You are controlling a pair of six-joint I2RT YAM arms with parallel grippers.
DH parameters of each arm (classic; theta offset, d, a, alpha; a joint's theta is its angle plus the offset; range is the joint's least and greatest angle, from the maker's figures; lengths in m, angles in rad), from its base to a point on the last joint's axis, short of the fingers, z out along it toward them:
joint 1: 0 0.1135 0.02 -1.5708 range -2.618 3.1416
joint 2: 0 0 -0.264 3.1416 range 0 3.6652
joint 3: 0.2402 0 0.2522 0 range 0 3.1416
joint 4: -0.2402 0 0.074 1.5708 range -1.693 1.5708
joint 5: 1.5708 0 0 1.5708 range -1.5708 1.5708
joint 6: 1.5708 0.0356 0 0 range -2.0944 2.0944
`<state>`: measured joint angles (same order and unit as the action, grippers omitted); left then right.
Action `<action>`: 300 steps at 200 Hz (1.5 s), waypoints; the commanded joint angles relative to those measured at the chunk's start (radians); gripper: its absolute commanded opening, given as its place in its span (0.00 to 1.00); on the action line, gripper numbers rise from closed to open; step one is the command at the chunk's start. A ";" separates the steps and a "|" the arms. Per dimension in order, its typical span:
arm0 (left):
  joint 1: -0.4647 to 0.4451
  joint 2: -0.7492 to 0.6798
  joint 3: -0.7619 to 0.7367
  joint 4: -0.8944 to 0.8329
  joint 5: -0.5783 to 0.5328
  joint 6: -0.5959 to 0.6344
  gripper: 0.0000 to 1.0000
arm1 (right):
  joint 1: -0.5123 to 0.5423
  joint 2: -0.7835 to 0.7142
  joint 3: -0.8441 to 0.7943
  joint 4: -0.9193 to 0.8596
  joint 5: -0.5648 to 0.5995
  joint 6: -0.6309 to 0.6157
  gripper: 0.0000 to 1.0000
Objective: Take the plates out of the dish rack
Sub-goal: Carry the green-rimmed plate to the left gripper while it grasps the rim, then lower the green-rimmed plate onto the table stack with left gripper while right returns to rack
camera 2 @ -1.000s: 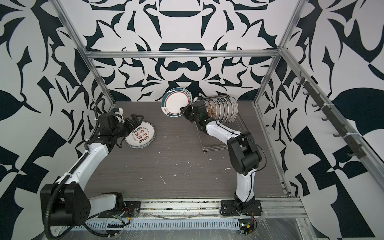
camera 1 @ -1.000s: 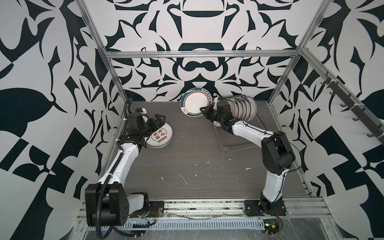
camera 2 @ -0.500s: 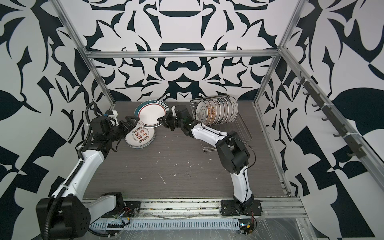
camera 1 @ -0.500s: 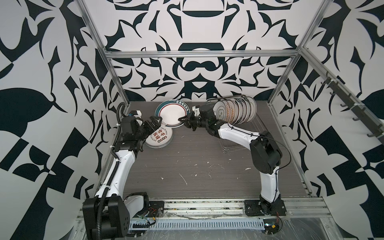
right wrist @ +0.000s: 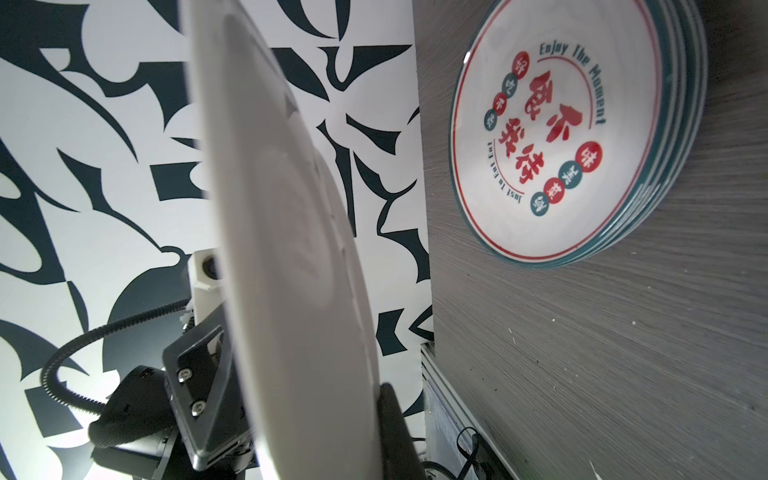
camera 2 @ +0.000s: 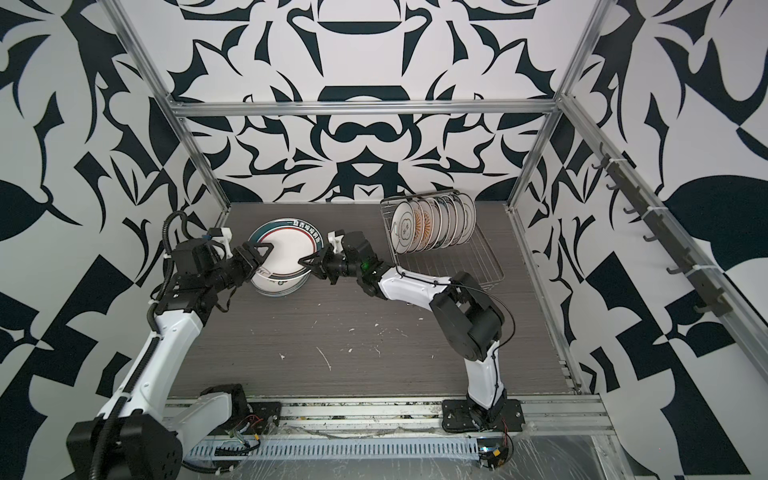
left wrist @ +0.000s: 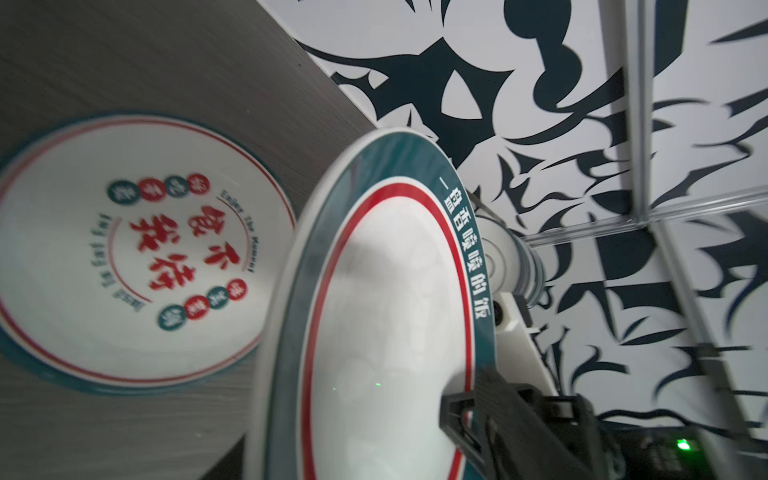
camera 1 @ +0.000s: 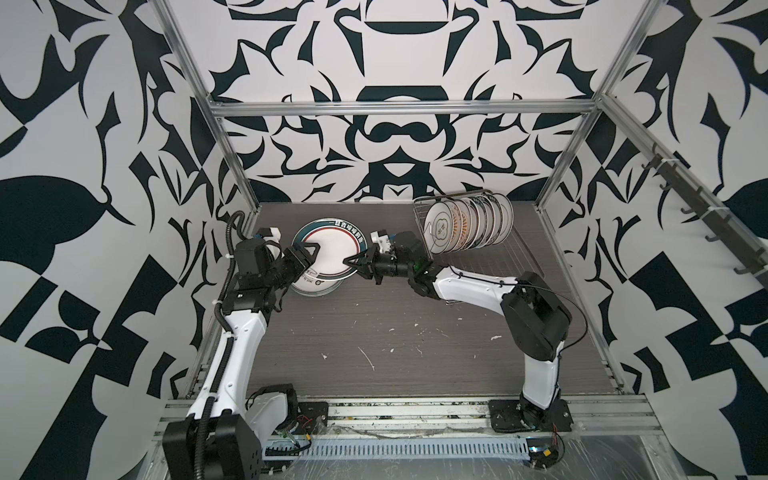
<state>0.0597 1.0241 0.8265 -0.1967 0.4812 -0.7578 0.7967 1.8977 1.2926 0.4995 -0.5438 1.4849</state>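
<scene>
A large white plate (camera 1: 332, 253) with a teal rim hangs tilted above a stack of plates (camera 1: 318, 287) on the table's left. My right gripper (camera 1: 353, 264) is shut on this plate's right rim; one black finger (right wrist: 397, 424) lies against its face. My left gripper (camera 1: 305, 255) straddles the opposite rim, one finger (right wrist: 199, 374) behind the plate. Whether it clamps the plate cannot be told. Several smaller plates (camera 1: 469, 222) stand on edge in the wire dish rack (camera 1: 519, 266) at the back right. The held plate (camera 2: 289, 249) and the dish rack (camera 2: 469, 262) show the same way in both top views.
The top plate of the stack (left wrist: 124, 249) bears red and teal lettering. Metal frame posts (camera 1: 237, 166) and patterned walls close in the table on three sides. White crumbs (camera 1: 365, 357) dot the dark table surface in front.
The right gripper carried the large plate from beside the rack leftward to above the stack. The left gripper shifted only slightly above the stack as the plate came to it, and its jaws narrowed.
</scene>
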 commanded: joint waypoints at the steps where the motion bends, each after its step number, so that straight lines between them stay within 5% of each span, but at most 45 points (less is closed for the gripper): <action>1: -0.003 -0.035 -0.012 -0.056 0.057 0.009 0.47 | 0.008 -0.067 -0.009 0.098 -0.027 -0.038 0.00; 43: -0.004 -0.055 -0.011 -0.076 0.086 0.009 0.22 | 0.010 -0.090 -0.025 0.095 -0.055 -0.068 0.10; 93: -0.004 -0.063 0.075 -0.190 0.076 0.045 0.03 | 0.004 -0.164 -0.013 -0.023 -0.063 -0.182 0.48; 145: 0.001 -0.056 0.247 -0.413 -0.053 0.136 0.00 | -0.012 -0.383 0.083 -0.705 0.221 -0.654 0.77; 196: 0.086 -0.004 0.352 -0.595 -0.288 0.212 0.00 | -0.116 -0.588 -0.003 -1.002 0.414 -0.841 0.98; 236: 0.220 0.045 0.285 -0.548 -0.295 0.154 0.00 | -0.244 -0.693 -0.103 -1.092 0.446 -0.894 0.99; 300: 0.226 0.180 0.204 -0.373 -0.282 0.079 0.00 | -0.304 -0.641 -0.134 -1.159 0.509 -0.948 0.99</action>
<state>0.2836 1.1702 1.0290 -0.6636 0.1856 -0.6418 0.5011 1.2301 1.1385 -0.6258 -0.0769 0.5892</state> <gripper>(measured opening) 0.111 0.993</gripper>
